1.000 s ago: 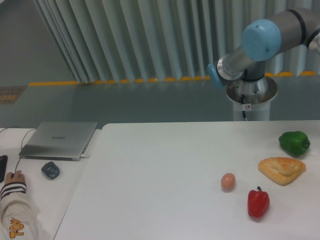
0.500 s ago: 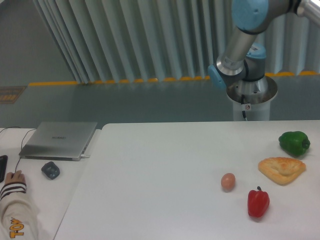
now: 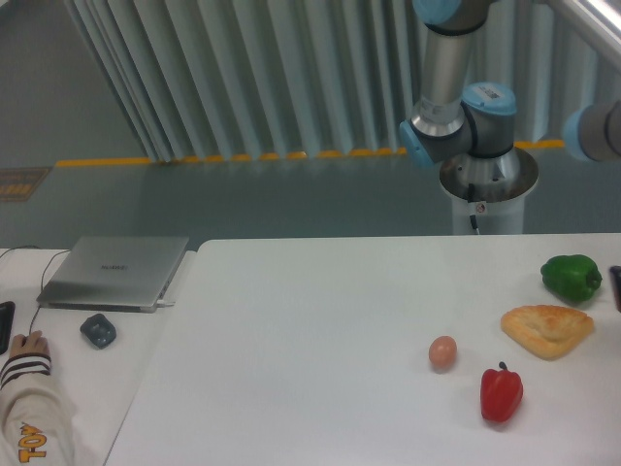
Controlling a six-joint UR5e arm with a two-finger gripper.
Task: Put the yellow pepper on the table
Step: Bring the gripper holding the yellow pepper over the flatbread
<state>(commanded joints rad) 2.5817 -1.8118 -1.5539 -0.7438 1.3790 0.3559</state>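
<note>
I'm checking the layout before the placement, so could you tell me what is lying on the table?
On the table: a green pepper, a flat bread, an egg and a red pepper. No yellow pepper shows; nothing looks covered.

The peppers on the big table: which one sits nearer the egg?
The red pepper, just right of the egg; the green pepper lies farther back, beyond the bread.

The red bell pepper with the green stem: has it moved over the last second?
No. The red bell pepper with the green stem stays just right of and below the small brown egg.
</note>
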